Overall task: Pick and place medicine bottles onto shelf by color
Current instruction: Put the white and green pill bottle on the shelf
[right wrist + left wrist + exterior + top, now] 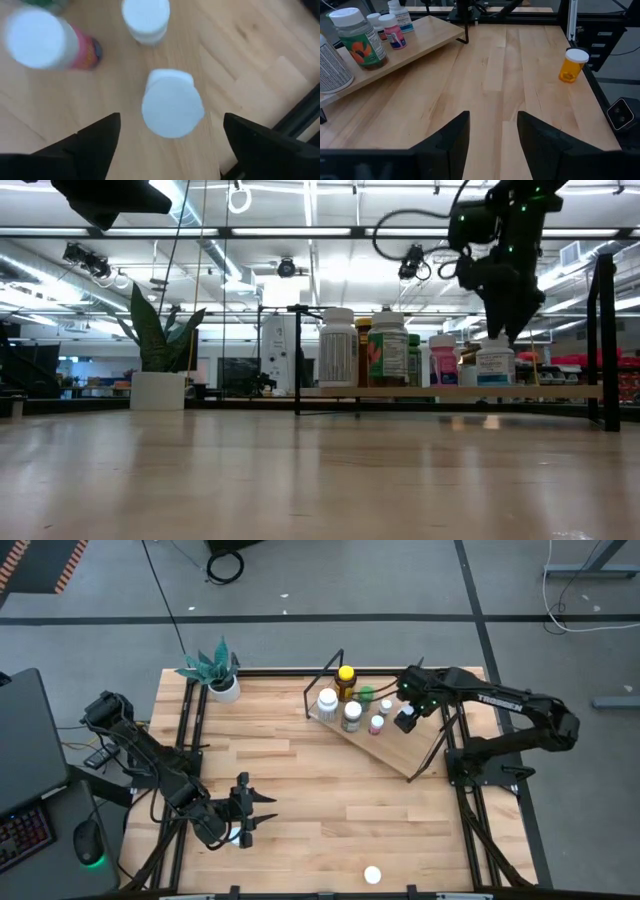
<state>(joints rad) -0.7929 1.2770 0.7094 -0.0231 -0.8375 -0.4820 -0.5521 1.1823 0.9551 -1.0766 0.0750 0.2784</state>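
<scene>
The shelf stands tilted at the table's far right with several medicine bottles upright on its board: a yellow-capped amber one, white-capped ones, a green one and a pink one. My right gripper hangs open just above a small white-capped bottle standing on the shelf's board. Its fingers stand wide on either side of the bottle, apart from it. My left gripper waits open over the near left of the table. An orange bottle with a white cap stands alone near the front edge.
A white pot with a green plant stands at the far left corner. Black frame rails run along both table sides. The bare planks between the shelf and the lone bottle are free room.
</scene>
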